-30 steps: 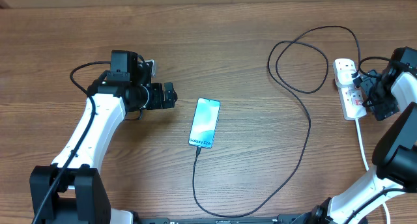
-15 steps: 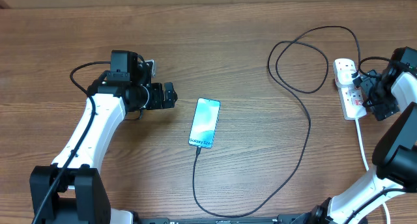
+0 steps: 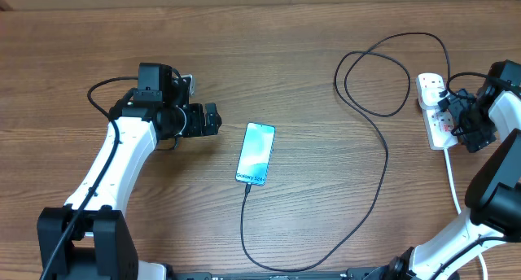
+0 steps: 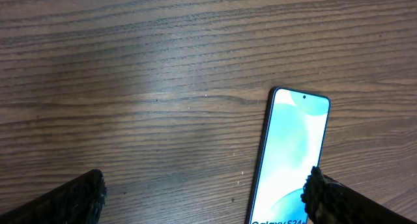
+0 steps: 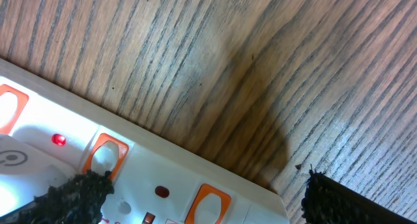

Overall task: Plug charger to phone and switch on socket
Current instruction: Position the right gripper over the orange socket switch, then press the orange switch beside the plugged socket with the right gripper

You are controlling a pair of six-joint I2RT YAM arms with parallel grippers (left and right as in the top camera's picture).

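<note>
Socket (image 5: 150,162) below right end effector (image 5: 202,201) w/ fingers apart

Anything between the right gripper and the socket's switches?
Nothing visible. The right gripper hovers over the socket with its jaws open, and the orange switches lie uncovered below it.

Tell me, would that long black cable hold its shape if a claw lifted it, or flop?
Probably flop: the cable lies in loose loops and curves on the table, so it looks limp. Being thin, it is likely light. One end meets the phone, so a tug might drag that flat, smooth phone along.
</note>
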